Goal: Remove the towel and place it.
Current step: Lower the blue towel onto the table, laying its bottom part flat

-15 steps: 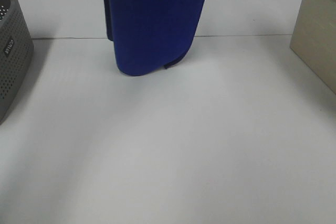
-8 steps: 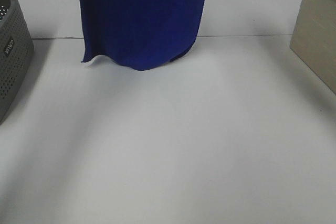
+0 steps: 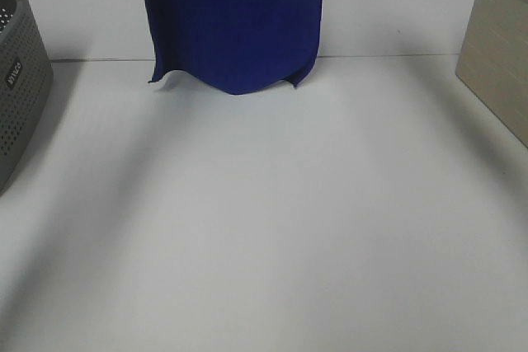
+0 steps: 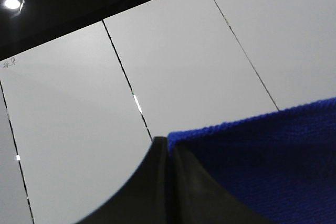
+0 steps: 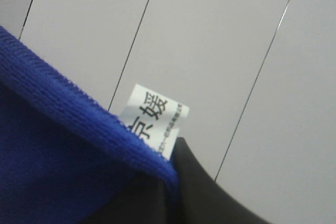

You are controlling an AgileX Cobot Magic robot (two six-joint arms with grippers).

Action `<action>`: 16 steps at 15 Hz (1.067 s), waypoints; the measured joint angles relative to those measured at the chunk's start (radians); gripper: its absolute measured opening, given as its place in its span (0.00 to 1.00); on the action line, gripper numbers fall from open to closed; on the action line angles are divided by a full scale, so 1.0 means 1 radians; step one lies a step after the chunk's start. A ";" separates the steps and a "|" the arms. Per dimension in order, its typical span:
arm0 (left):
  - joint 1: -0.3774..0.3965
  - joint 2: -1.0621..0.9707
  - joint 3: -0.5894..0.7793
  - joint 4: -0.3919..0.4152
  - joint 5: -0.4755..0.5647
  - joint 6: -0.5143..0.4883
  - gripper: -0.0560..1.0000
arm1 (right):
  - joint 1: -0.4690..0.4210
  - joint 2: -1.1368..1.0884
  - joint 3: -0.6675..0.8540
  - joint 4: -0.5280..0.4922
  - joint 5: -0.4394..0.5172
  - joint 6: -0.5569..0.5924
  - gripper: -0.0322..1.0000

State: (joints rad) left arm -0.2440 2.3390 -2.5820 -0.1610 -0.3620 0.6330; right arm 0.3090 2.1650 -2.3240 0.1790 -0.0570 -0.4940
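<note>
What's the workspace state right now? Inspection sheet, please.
Surface: white table, one seam line across its far part.
Job's things: blue towel hangs spread, top edge out of the high view; white tag at one held corner.
Clutter: grey basket at left edge, pale wooden box at right edge.
Grippers: left gripper and right gripper each shut on a towel corner.
Cables: nothing seen.
Surroundings: pale panels with dark seams in wrist views.
</note>
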 joint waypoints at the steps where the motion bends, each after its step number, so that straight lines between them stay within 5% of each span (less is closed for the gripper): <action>1: 0.007 0.036 -0.048 0.031 0.021 -0.054 0.05 | -0.002 0.008 -0.001 0.000 -0.005 0.000 0.05; 3: 0.011 0.081 -0.097 0.107 0.072 -0.139 0.05 | -0.012 0.025 -0.002 0.000 -0.005 0.001 0.05; 9: 0.018 0.073 -0.101 0.126 0.229 -0.187 0.05 | -0.013 0.028 -0.003 0.000 0.045 0.001 0.05; 13: 0.018 0.007 -0.102 0.107 0.512 -0.189 0.05 | -0.017 -0.002 -0.003 0.035 0.206 0.001 0.05; 14: 0.018 -0.031 -0.102 0.098 0.702 -0.189 0.05 | -0.018 -0.039 -0.003 0.080 0.342 0.001 0.05; 15: 0.018 -0.031 -0.102 0.098 0.702 -0.189 0.05 | -0.018 -0.039 -0.003 0.080 0.342 0.001 0.05; 16: 0.018 -0.079 -0.102 0.091 0.905 -0.188 0.05 | -0.020 -0.081 -0.003 0.123 0.500 0.001 0.05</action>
State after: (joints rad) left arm -0.2260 2.2600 -2.6840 -0.0700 0.5430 0.4450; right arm 0.2890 2.0840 -2.3270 0.3020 0.4430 -0.4930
